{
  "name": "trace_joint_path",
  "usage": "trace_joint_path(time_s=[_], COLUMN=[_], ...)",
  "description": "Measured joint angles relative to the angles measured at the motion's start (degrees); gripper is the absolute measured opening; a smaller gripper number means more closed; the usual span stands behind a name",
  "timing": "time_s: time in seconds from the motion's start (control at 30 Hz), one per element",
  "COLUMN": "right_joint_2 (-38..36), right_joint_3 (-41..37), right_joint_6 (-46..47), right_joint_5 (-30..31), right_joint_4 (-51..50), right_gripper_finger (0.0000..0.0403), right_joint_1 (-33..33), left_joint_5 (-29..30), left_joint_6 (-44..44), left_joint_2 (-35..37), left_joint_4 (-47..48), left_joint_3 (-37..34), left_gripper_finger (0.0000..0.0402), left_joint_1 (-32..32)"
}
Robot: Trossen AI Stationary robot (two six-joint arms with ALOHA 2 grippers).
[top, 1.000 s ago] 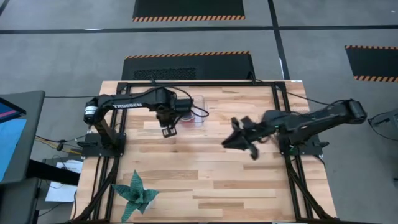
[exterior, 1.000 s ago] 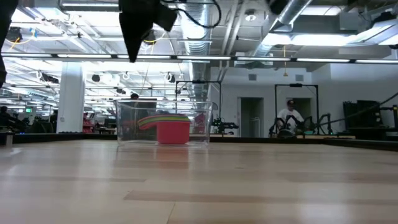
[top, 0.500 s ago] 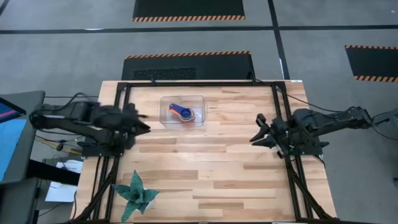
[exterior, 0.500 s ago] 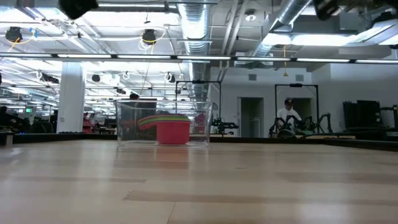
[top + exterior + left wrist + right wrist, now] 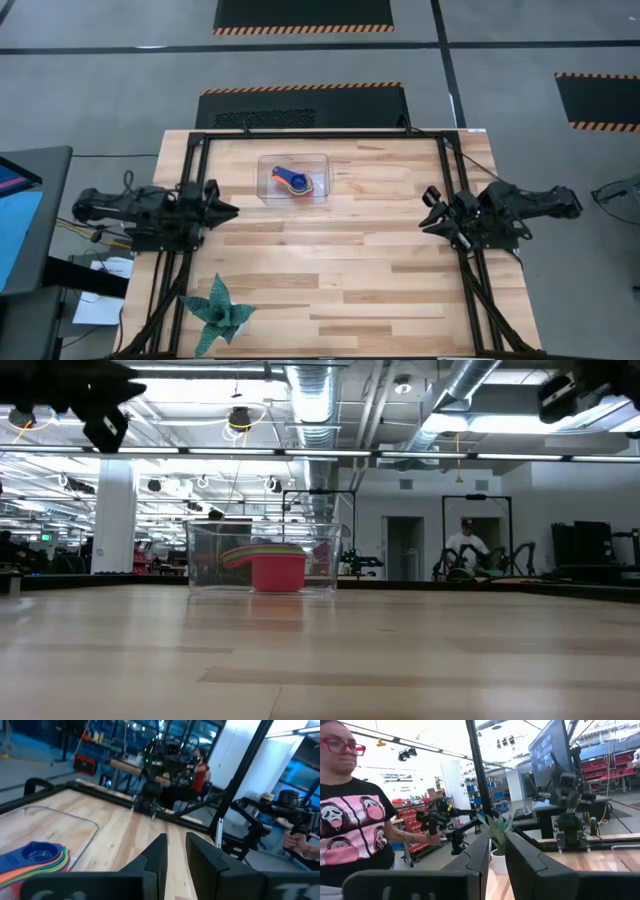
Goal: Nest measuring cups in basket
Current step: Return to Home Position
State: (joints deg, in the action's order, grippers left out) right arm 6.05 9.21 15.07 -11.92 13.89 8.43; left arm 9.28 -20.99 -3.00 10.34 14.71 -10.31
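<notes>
The clear basket [image 5: 266, 163] stands on the far middle of the table. The measuring cups [image 5: 293, 180] sit nested inside it, blue on top of orange. The low view shows the red cup [image 5: 277, 572] at the front, with coloured rims stacked above it. My left gripper [image 5: 228, 211] hovers at the table's left edge, slightly open and pointing inward, away from the basket; its wrist view shows the cups [image 5: 39, 858] off to one side. My right gripper [image 5: 430, 212] hovers at the right edge, slightly open and empty.
A teal spiky paper plant [image 5: 218, 312] sits at the table's near left corner. Black frame rails [image 5: 447, 190] run along the table's sides. Bare wood lies between the two arms. A person [image 5: 350, 820] stands beyond the table in the right wrist view.
My left arm has pulled back from over the basket to the table's left edge. My right arm has drawn back from the table's middle to the right edge. The basket and the nested cups have stayed in place.
</notes>
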Motion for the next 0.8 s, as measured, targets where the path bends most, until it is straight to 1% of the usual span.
trace_joint_path(time_s=[0.17, 0.3, 0.47, 0.7, 0.8], right_joint_2=[-2.1, -2.4, -2.4, -2.5, -4.2], right_joint_3=[-0.4, -0.4, -0.3, -0.3, -0.3], right_joint_6=[0.0, -0.1, -2.5, -6.8, -7.8], right_joint_5=[0.0, 0.0, 0.1, -0.2, -1.3], right_joint_4=[-1.9, -3.3, -4.8, -6.1, -7.1], right_gripper_finger=[0.0087, 0.0087, 0.0087, 0.0087, 0.0087], right_joint_1=[0.0, 0.0, 0.0, 0.0, 0.0], left_joint_5=[0.9, 1.7, 5.1, 5.4, 5.6], left_joint_6=[2.9, 6.1, 7.4, 7.3, 7.8], left_joint_2=[2.8, 2.8, 2.8, 2.8, 2.8], left_joint_4=[-9.6, -15.5, -20.8, -22.9, -23.9], left_joint_3=[-7.3, -10.4, -13.8, -14.1, -14.1], left_gripper_finger=[0.0059, 0.0059, 0.0059, 0.0059, 0.0059], left_joint_1=[0.0, 0.0, 0.0, 0.0, 0.0])
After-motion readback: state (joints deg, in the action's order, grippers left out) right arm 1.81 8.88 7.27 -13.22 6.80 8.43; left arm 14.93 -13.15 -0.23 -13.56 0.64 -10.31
